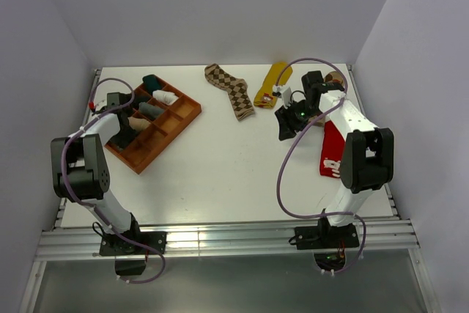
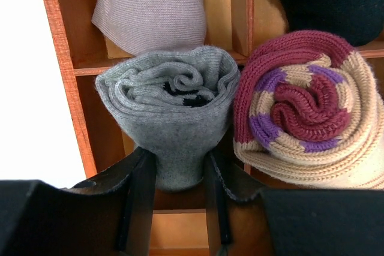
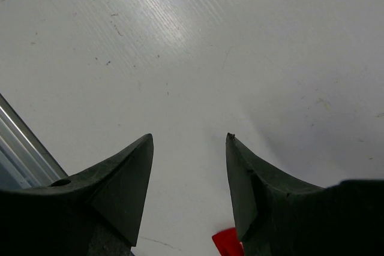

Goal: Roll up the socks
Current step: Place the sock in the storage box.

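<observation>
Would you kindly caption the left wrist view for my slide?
Left claw grips a rolled grey sock beside a rolled striped sock in the orange tray.

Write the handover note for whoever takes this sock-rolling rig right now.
Left claw: shut on the grey roll, in the orange tray beside the striped roll.
Right claw: open, empty, over the table.
Done: those two rolled and in the tray.
To do: release grey roll; argyle sock, mustard sock and red sock lie flat on the table, unrolled.
</observation>
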